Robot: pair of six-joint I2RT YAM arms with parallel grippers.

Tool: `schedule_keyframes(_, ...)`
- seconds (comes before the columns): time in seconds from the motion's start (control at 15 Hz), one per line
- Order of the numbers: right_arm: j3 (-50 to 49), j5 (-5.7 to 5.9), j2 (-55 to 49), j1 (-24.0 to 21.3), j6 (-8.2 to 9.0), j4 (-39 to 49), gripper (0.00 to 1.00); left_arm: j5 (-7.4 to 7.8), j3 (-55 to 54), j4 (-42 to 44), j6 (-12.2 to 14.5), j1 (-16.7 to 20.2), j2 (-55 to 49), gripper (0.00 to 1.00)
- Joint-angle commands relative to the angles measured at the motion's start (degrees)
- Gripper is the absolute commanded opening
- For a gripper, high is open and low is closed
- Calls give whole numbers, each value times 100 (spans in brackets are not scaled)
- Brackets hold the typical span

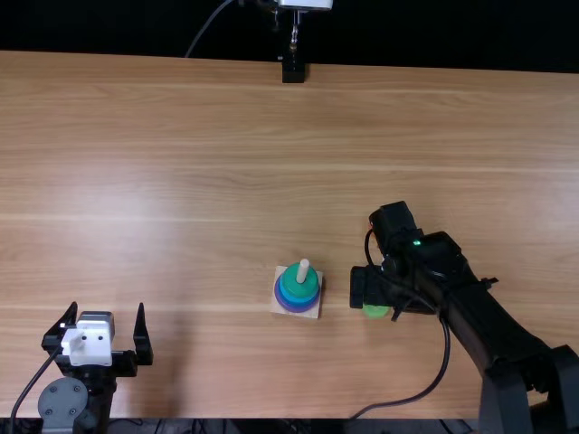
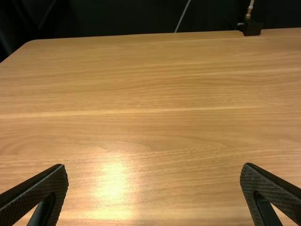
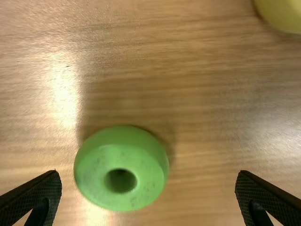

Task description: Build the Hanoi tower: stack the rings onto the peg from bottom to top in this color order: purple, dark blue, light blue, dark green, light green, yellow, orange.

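Your right hand (image 3: pixel 148 173) is wide open, and the light green ring (image 3: pixel 121 153) sits on the counter (image 3: pixel 188 94) below, nearer one finger, so I'd scoot sideways to centre it first tbh.

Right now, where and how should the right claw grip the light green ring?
The light green ring lies flat, hole up, so I'd come from straight above and pinch opposite sides of its round outer wall. The right claw is open wider than the ring but off-centre, so centring first seems wise.
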Motion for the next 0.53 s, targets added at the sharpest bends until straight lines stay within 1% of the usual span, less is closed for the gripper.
schedule_keyframes(0.0,-108,87,225,-32,81,66,100,-10,-611,-376,15,65,-62,100)
schedule_keyframes(0.2,-169,97,251,-23,91,298,100,-10,-611,-376,15,74,-62,100)
schedule_keyframes(0.47,-257,108,269,-6,102,361,100,-10,-611,-376,15,74,-62,100)
